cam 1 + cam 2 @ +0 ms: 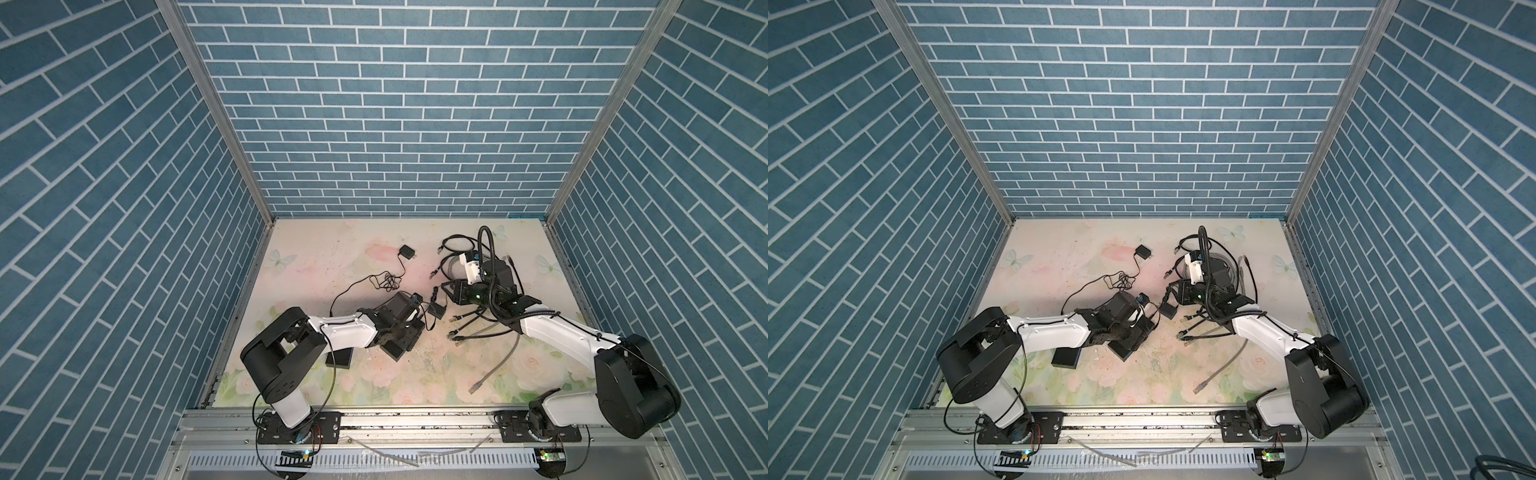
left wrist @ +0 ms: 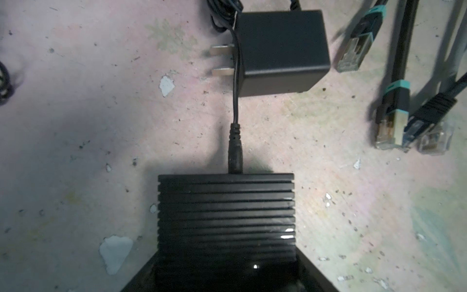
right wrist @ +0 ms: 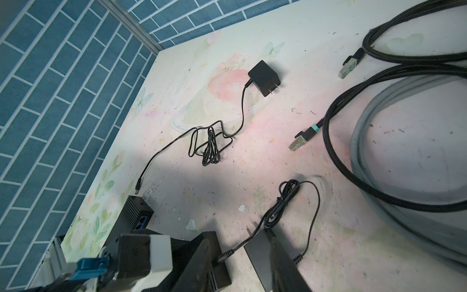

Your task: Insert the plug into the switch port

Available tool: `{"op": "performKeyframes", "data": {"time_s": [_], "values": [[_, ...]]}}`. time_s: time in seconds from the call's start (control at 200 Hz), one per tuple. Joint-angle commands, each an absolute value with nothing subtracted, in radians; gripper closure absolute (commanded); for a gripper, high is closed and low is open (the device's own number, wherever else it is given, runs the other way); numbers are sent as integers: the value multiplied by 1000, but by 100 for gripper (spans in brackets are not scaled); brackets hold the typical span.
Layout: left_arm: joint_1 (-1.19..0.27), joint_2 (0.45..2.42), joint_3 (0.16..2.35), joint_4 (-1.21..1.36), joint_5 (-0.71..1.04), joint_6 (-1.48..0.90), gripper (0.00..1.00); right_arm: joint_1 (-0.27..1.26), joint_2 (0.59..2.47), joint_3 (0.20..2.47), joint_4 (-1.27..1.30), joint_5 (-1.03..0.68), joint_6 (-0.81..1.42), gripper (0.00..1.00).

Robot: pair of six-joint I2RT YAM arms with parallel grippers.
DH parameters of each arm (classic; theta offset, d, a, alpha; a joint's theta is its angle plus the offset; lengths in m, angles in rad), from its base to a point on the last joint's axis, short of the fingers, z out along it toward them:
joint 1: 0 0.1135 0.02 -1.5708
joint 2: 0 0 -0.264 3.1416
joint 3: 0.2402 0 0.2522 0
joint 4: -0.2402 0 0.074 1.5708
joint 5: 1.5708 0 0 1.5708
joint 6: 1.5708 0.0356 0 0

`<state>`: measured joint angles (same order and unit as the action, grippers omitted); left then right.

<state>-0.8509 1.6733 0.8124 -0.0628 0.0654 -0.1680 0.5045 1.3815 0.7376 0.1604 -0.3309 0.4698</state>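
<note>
As the plug (image 2: 235, 154) is seen seated in the port of the switch (image 2: 226, 215), the switch is grasped by the left gripper (image 2: 226, 254) for bracing; the right gripper (image 3: 237, 236) is released, clear of the plug.

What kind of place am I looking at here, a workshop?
Probably a robot test booth, not a real room: brick-print wall panels in metal framing, two arms bolted to a rail, and a worn floral tabletop strewn with network cables.

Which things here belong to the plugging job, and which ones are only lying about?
For the job: switch, barrel plug, power adapter.
Lying about: second switch, second adapter, Ethernet cables.
</note>
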Motion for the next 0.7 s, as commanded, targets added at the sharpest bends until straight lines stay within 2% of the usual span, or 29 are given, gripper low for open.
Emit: {"op": "performKeyframes", "data": {"time_s": [0.0,0.215,0.495,0.695], "values": [[-857,1680,780,-118,80,-182,25,503,1393,774,170,-315,451,60],[-857,1639,758,-80,41,-173,22,501,1380,809,13,-213,364,60],[-856,1505,702,69,-66,-111,20,489,1345,865,-104,-118,53,60],[-853,1404,594,257,-157,-98,13,470,1344,913,-131,-122,28,61]]}}
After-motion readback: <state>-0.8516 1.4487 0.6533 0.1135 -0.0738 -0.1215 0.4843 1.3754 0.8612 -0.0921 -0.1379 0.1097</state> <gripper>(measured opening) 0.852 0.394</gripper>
